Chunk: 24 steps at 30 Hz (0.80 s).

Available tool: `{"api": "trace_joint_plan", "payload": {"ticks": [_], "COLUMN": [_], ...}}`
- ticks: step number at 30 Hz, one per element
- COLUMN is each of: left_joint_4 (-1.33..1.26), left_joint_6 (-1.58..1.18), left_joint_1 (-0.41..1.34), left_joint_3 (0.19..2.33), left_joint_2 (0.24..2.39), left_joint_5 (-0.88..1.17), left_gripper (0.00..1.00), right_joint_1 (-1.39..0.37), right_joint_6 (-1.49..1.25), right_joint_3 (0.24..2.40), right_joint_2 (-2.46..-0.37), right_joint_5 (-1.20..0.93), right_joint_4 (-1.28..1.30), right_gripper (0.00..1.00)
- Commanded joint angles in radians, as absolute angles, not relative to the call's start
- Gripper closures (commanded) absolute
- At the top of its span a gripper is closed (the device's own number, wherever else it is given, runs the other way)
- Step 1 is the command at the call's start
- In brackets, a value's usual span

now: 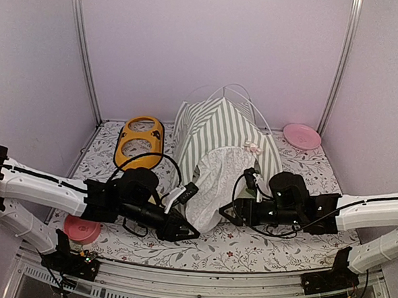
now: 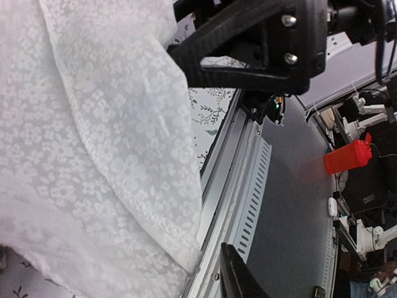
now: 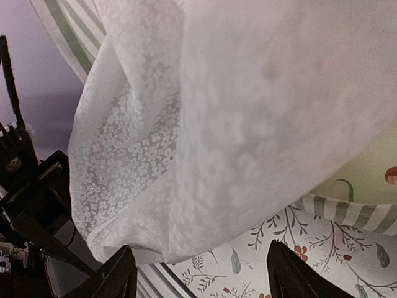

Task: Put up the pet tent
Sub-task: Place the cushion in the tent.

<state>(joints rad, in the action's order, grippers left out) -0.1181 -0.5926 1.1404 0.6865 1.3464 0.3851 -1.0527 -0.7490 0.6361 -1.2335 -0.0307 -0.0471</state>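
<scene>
Now: right gripper (image 3: 201, 276) jaws wide apart, nothing clamped; lace door flap (image 3: 205, 124) drapes just above them. Overhead, left gripper (image 1: 184, 229) sits low, centre-left of frame, at the flap's lower edge; its grip cannot be told, as only one finger (image 2: 234, 276) shows. Mid-frame the pet tent (image 1: 220, 130) stands upright on the floral mat (image 1: 260, 251), white poles (image 1: 246, 98) arching over its top. Upper right, a pink plate (image 1: 302, 136).
</scene>
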Motion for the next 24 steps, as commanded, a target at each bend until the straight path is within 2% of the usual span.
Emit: {"api": "trace_joint_plan", "payload": {"ticks": [1,7,12,18,21,24], "left_joint_4": [-0.179,-0.193,-0.189,-0.156,-0.115,-0.117], "left_joint_6": [-0.606,-0.612,-0.622,-0.638,-0.639,-0.627], "left_joint_1": [1.170,1.202,1.224,1.229,1.228,1.229], "left_joint_3": [0.662,0.648,0.629,0.612,0.626,0.642], "left_joint_2": [1.374,1.420,1.425,1.373,1.353,1.358], "left_joint_5": [0.401,0.407,0.384,0.269,0.166,0.101], "left_gripper": [0.72,0.61,0.51,0.53,0.54,0.48], "right_joint_1": [-1.126,-1.222,-1.235,-1.230,-1.207,-1.188], "right_joint_6": [-0.782,-0.810,-0.844,-0.890,-0.918,-0.933], "right_joint_3": [0.594,0.573,0.561,0.581,0.590,0.593], "right_joint_2": [-1.245,-1.272,-1.274,-1.272,-1.292,-1.309], "right_joint_5": [0.025,0.078,0.102,0.203,0.234,0.245], "right_joint_4": [-0.105,-0.107,-0.109,-0.054,-0.010,0.003], "right_gripper": [0.27,0.26,0.25,0.25,0.30,0.31]}}
